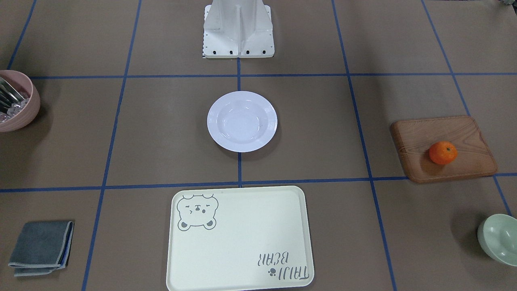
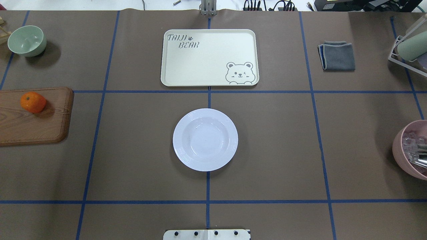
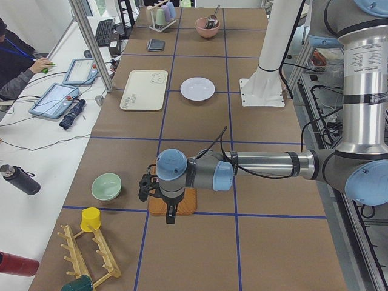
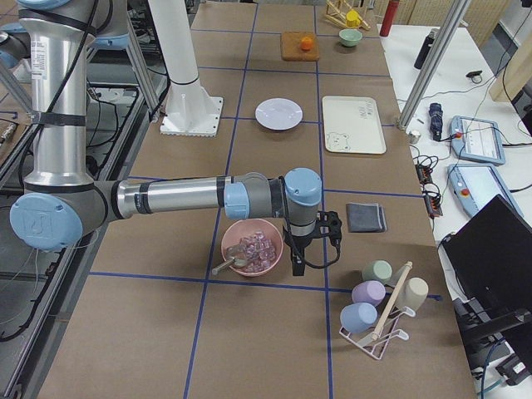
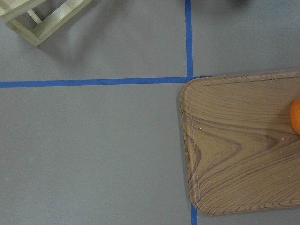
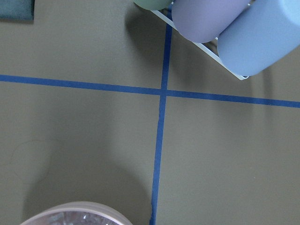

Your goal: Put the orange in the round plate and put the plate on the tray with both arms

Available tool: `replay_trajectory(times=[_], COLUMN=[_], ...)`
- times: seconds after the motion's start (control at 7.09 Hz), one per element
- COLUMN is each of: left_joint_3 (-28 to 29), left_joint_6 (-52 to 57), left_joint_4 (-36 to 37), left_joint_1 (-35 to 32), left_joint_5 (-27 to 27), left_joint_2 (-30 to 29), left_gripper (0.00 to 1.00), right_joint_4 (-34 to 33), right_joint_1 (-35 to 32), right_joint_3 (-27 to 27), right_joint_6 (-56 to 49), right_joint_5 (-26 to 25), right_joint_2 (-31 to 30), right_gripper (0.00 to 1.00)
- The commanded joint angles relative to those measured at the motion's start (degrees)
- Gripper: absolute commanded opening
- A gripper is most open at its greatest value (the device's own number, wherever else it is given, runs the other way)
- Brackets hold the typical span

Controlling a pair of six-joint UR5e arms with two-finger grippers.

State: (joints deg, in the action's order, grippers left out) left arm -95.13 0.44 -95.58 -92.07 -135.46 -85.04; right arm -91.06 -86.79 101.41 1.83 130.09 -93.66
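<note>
Wood-grain board (image 2: pixel 33 123) at the table's left edge carries the orange (image 1: pixel 443 152), and the left gripper (image 3: pixel 170 216) hangs over it, seemingly to fetch the fruit. The bare plate (image 2: pixel 181 141) lies mid-table, likely within both arms' reach, with the tray (image 2: pixel 206 60) beyond. The right gripper (image 4: pixel 297 266) moves beside a pink bowl (image 4: pixel 249 247). Whether either gripper is open cannot be told.

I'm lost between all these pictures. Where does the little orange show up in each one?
Front-facing: the orange is at the right, on the wooden board.
Overhead: orange at the far left.
Exterior left: not visible; the left arm covers most of the board.
Exterior right: orange, tiny, at top centre.
Left wrist: orange, a sliver at the right edge.
Right wrist: not in it.
Shared landmark: the wooden board beneath it.
</note>
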Motion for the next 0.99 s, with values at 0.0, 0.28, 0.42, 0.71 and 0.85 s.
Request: replay_trajectory(times=[0.0,0.28,0.42,0.71,0.85], left_joint_3=[-1.63,-1.2,0.28,4.24,5.29], left_joint_6=[-0.09,-0.26,-0.52,-3.07,-3.25], left_joint_4=[-6.84,-18.26,-23.8,-25.16,-25.35], left_joint_1=[-0.13,-0.3,-0.13,0.05,0.05], left_joint_5=[-0.07,-0.07,1.58,2.65,2.65], left_joint_2=[0.3,0.84,-0.47,-4.35,-4.78], left_gripper=[0.98,0.98,0.98,0.98,0.98], right_joint_4=[0.0,1.57,5.24,11.82,17.0], right_joint_1=[0.04,0.04,0.04,0.04,0.13], right_joint_3=[0.9,0.29,-0.24,-1.11,-1.38], right_joint_6=[0.36,0.54,0.63,0.63,0.72], right_joint_5=[-0.36,-0.71,-0.19,-0.1,-0.1], right_joint_2=[4.59,10.75,10.34,8.76,8.41], right_gripper=[1.0,1.0,1.0,1.0,1.0])
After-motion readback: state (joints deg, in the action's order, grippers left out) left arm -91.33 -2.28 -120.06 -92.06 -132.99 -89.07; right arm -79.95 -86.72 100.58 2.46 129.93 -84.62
